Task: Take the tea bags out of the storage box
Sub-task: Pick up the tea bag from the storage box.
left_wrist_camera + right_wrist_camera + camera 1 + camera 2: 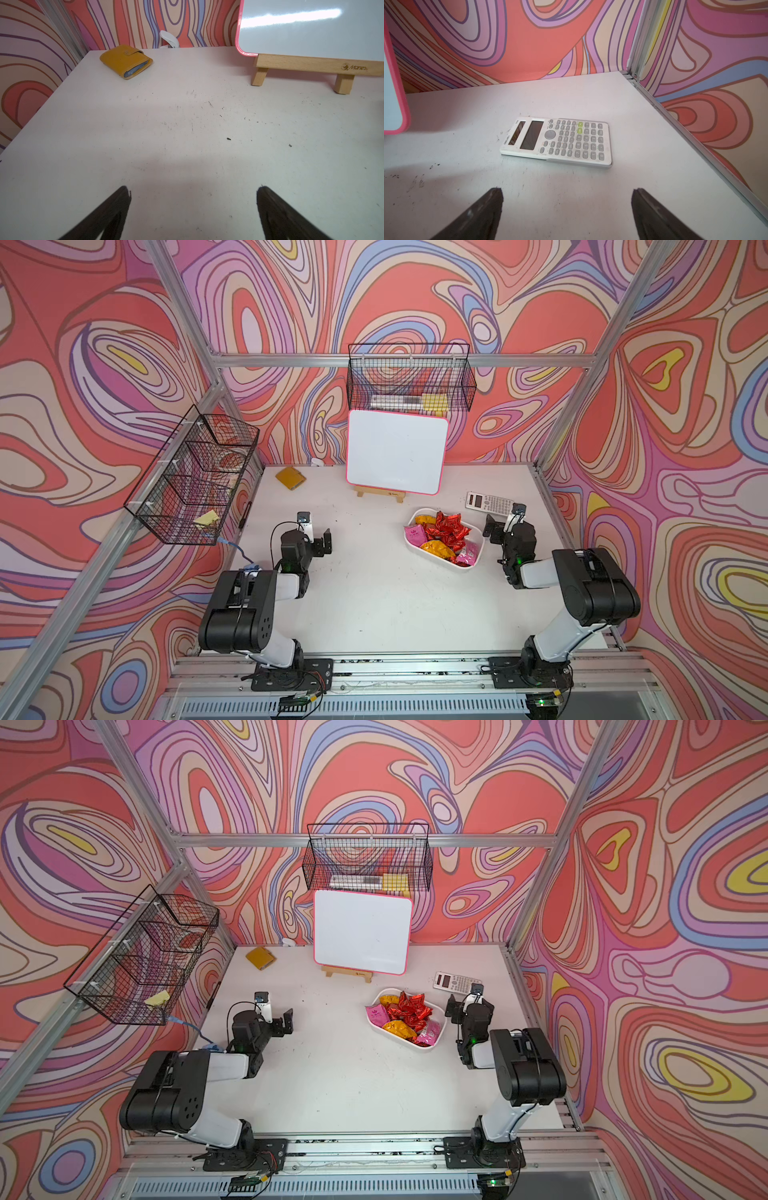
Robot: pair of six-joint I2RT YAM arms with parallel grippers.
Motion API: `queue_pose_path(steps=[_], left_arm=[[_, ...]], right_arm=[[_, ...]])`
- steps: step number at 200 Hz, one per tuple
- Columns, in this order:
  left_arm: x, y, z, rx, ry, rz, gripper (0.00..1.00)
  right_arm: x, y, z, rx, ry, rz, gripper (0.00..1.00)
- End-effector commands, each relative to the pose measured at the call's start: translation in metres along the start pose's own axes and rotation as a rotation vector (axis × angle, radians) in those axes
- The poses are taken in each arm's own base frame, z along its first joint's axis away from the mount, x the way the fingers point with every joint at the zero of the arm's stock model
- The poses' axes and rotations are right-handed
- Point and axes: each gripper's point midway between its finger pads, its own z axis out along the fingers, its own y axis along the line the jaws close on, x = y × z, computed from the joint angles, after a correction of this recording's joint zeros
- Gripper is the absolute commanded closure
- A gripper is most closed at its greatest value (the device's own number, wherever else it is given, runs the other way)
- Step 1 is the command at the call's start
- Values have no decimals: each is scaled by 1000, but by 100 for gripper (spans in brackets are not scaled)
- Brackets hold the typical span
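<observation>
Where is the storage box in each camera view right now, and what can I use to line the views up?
In a top view: storage box right of centre, below-left of the calculator.
In a top view: storage box just right of centre again.
Left wrist: not in it.
Right wrist: not in it; only the calculator shows.
Shared landmark: the pink-rimmed whiteboard, in all four.

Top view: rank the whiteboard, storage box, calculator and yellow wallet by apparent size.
1. whiteboard, clearly largest
2. storage box
3. calculator, longer than the wallet, but the two look close
4. yellow wallet
</observation>
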Motion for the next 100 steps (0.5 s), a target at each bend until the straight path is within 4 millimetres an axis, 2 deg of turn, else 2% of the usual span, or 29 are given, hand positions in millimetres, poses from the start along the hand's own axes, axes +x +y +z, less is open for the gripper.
queue_pose_path(steps=[1,51,66,100], left_arm=[[-5,0,-1,6,-25,10,1],[-6,0,-1,4,-26,11,1],[-5,9,0,-45,-20,-11,1],[-5,8,0,-43,-18,-8,1]], right_arm=[[-5,-1,1,6,-20,5,2],[-5,-1,1,6,-20,4,2],[-5,-1,1,6,-20,3,2],[-4,0,1,3,-15,4,2]])
